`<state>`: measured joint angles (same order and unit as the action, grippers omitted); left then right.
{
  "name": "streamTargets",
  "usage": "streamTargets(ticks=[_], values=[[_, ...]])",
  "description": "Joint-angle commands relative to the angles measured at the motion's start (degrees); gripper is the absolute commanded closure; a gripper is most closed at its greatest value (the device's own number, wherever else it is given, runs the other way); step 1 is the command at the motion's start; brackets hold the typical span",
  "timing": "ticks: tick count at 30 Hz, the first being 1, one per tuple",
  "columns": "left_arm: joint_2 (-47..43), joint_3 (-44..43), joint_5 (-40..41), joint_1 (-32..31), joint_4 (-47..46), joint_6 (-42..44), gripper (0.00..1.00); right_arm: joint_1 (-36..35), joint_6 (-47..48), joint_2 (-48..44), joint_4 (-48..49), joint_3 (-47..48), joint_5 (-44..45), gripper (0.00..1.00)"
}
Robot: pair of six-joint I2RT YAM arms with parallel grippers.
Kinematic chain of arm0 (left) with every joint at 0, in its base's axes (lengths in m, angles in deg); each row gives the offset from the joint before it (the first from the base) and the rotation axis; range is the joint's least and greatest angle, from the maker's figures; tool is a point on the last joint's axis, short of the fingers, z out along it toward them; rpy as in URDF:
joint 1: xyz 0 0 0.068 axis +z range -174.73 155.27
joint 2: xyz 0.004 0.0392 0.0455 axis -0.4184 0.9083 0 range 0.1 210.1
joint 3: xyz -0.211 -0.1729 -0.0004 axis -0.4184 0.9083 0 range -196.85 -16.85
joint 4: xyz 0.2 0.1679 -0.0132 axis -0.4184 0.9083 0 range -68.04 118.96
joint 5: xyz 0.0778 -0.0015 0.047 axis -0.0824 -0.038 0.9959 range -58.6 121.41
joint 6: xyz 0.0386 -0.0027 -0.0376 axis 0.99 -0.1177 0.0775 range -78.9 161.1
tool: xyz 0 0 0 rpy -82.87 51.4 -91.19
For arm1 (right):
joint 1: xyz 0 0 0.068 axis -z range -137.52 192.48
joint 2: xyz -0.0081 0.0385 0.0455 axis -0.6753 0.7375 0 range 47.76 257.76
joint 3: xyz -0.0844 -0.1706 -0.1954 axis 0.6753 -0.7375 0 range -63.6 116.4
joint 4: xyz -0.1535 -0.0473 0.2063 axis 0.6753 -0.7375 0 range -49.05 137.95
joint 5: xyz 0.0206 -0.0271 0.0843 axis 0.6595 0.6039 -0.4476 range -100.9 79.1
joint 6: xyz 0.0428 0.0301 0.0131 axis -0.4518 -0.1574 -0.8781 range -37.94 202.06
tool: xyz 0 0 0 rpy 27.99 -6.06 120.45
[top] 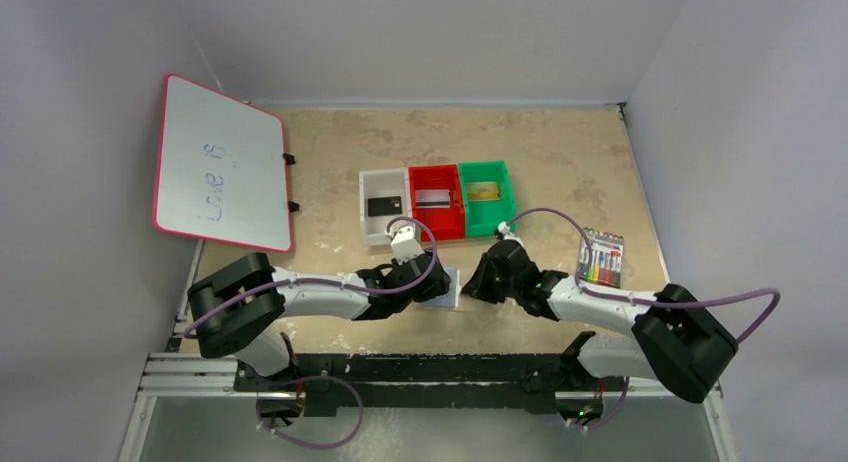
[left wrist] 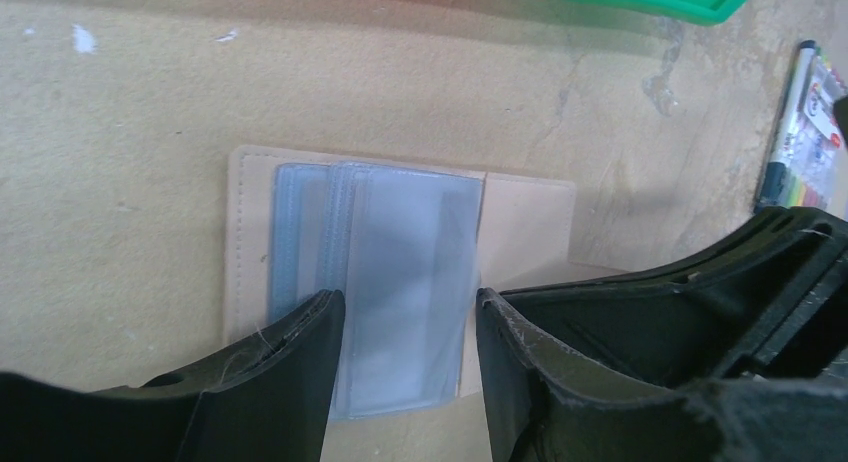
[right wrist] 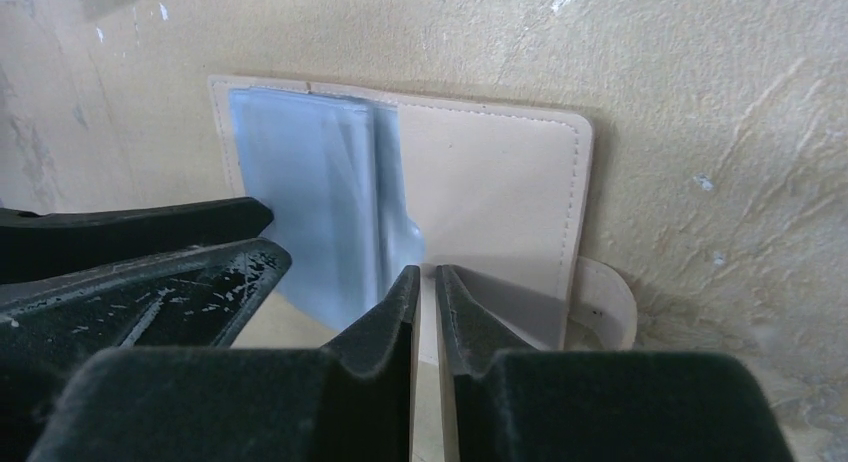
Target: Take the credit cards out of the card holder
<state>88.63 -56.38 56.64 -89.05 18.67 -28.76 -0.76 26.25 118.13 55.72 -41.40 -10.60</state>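
The card holder [top: 446, 291] lies open on the table between my two grippers. In the left wrist view its tan cover [left wrist: 525, 222] carries pale blue-grey plastic sleeves [left wrist: 410, 252]. My left gripper [left wrist: 405, 310] is open, one finger on each side of the sleeves. My right gripper [right wrist: 425, 274] is shut, empty, over the holder's tan cover [right wrist: 490, 182]. No card shows in the sleeves. A black credit card [top: 384, 206] lies in the white bin, a silvery-white one [top: 432, 196] in the red bin, a gold one [top: 484, 191] in the green bin.
The white bin [top: 366, 209], red bin [top: 438, 226] and green bin [top: 507, 197] stand in a row just behind the holder. A pack of coloured markers [top: 603, 258] lies at the right. A pink-framed whiteboard [top: 220, 164] leans at the back left.
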Motion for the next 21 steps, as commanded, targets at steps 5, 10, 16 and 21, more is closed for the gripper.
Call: streamTargets(ticks=[5, 10, 16, 21], values=[[4.29, 0.11, -9.45, -0.55, -11.08, -2.33, 0.49, 0.09, 0.8, 3.85, 3.61, 0.27, -2.39, 0.87], [4.9, -0.02, -10.96, -0.55, -13.61, -2.41, 0.49, 0.1, -0.89, 2.96, 2.81, -0.28, -1.3, 0.87], [5.08, 0.07, -12.29, -0.53, -17.19, -3.3, 0.49, 0.09, -2.21, -1.52, 0.88, -1.01, 0.59, 0.84], [4.11, -3.1, -6.97, -0.86, -6.68, -0.88, 0.5, 0.09, -2.65, -6.49, -1.63, -1.34, 2.43, 0.79]])
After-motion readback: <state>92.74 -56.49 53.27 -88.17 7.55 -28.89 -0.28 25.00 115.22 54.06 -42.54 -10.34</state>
